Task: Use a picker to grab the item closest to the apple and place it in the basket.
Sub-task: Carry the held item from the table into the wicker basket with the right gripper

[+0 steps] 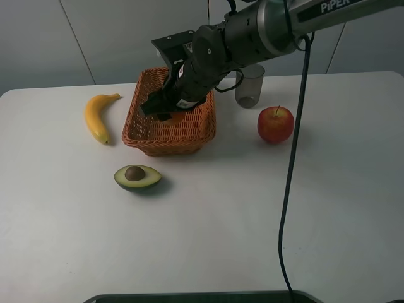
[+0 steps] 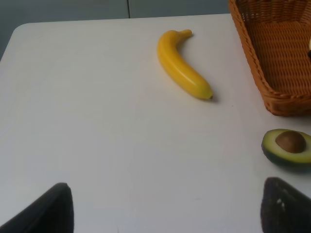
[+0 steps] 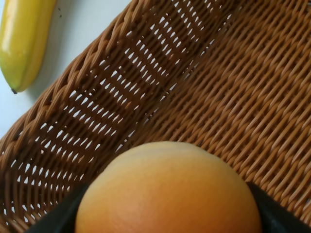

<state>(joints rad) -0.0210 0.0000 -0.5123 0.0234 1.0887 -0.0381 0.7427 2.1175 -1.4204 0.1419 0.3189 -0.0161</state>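
Observation:
My right gripper point(image 1: 166, 111) reaches down into the orange wicker basket point(image 1: 149, 142) and is shut on an orange fruit point(image 1: 178, 117). In the right wrist view the orange point(image 3: 167, 191) fills the space between the dark fingers point(image 3: 54, 218), low over the basket's woven floor point(image 3: 252, 97); whether it touches the floor I cannot tell. The red apple point(image 1: 275, 124) stands on the table to the right of the basket. My left gripper point(image 2: 165, 213) is open with nothing in it, above bare table near the banana point(image 2: 182, 70).
A grey translucent cup point(image 1: 250, 85) stands behind the apple. A banana point(image 1: 96, 117) lies left of the basket and a halved avocado point(image 1: 137, 177) in front of it. A black cable point(image 1: 290, 189) hangs across the table's right half.

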